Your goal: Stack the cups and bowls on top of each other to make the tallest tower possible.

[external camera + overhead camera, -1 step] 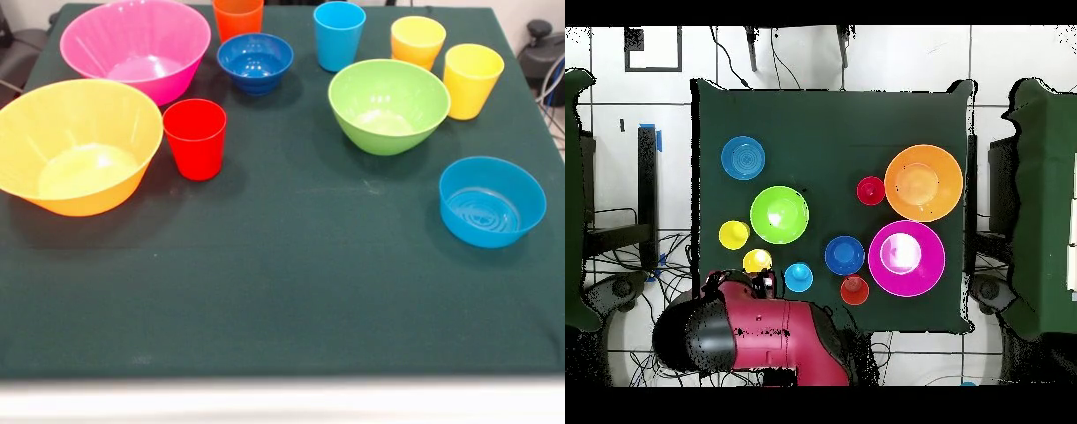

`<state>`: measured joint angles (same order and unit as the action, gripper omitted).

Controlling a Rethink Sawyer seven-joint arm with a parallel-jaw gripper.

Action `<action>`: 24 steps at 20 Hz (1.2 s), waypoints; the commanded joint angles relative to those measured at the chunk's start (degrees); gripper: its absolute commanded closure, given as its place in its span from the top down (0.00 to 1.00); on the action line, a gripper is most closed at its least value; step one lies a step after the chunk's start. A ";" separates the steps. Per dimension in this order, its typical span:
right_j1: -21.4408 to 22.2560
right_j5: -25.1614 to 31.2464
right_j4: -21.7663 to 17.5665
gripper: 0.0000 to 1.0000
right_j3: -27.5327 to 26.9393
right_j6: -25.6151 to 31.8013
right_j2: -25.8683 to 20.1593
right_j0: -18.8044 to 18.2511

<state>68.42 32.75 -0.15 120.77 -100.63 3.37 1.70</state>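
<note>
cups (196, 139) and bowls (388, 106) – all separate, unstacked | arm (765, 335) at table edge | fingers – cannot tell

Ten cups and bowls unstacked, green bowl (779, 214) roughly central, red arm (765, 335) below

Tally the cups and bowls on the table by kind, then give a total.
Cups: 5, namely red, orange, blue, two yellow.
Bowls: 5, namely pink, yellow-orange, green, dark blue, light blue.
Total: 10
</note>
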 commanded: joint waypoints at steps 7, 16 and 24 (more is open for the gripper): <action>-4.87 0.86 -0.98 1.00 -1.54 -6.82 -2.09 -0.76; -5.29 1.50 -0.89 1.00 -2.16 -6.49 -2.24 -1.05; -5.34 2.44 -1.20 1.00 -2.76 -6.57 -1.99 -0.90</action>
<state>68.22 32.76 -0.16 118.59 -100.63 3.36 1.55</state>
